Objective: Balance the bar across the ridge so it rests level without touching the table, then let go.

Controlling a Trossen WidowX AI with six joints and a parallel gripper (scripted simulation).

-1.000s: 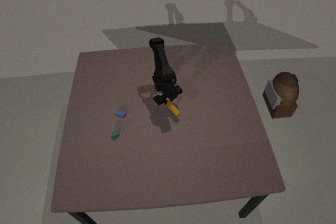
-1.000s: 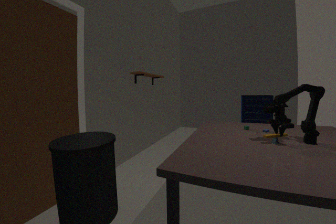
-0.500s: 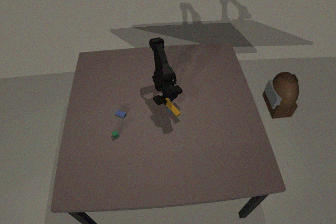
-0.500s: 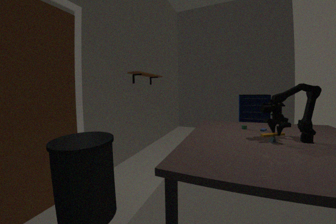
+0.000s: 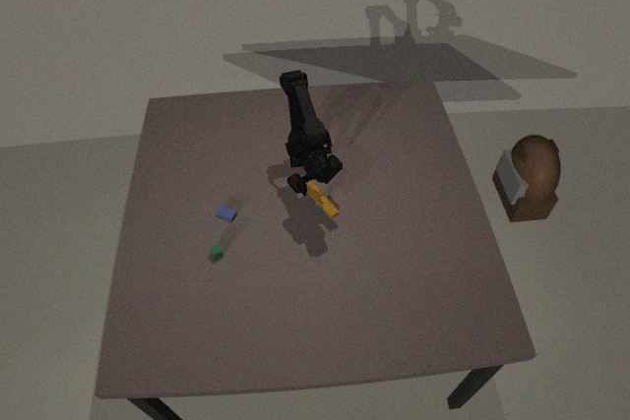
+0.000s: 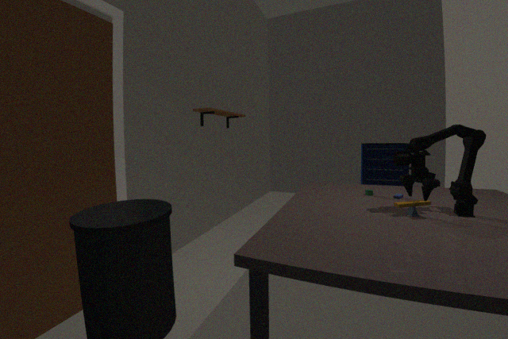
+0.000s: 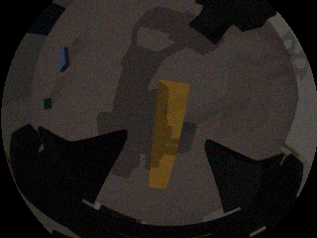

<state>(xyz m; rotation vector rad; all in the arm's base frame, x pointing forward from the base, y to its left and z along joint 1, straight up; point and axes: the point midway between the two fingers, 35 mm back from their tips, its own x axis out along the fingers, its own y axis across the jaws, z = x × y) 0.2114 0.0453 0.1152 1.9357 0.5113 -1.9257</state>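
The orange bar [image 5: 323, 200] [image 6: 412, 204] [image 7: 170, 124] lies across the top of the small blue-grey ridge [image 5: 318, 209] [image 6: 413, 211]. In the exterior view both bar ends are clear of the table [image 5: 305, 324] [image 6: 348, 244], and the bar looks close to level; a slight tilt cannot be ruled out. My gripper [image 5: 316, 186] [image 6: 418, 197] [image 7: 167, 139] is wide open and points down. In the wrist view its fingers stand apart on either side of the bar, with gaps; in the exterior view their tips are just above it. The ridge is hidden in the wrist view.
A blue block [image 5: 226, 213] [image 6: 398, 196] [image 7: 63, 59] and a green cube [image 5: 216, 252] [image 6: 368, 193] [image 7: 47, 103] lie on the table to one side of the ridge. The dark blue panel [image 6: 383, 163] stands behind the table in the exterior view.
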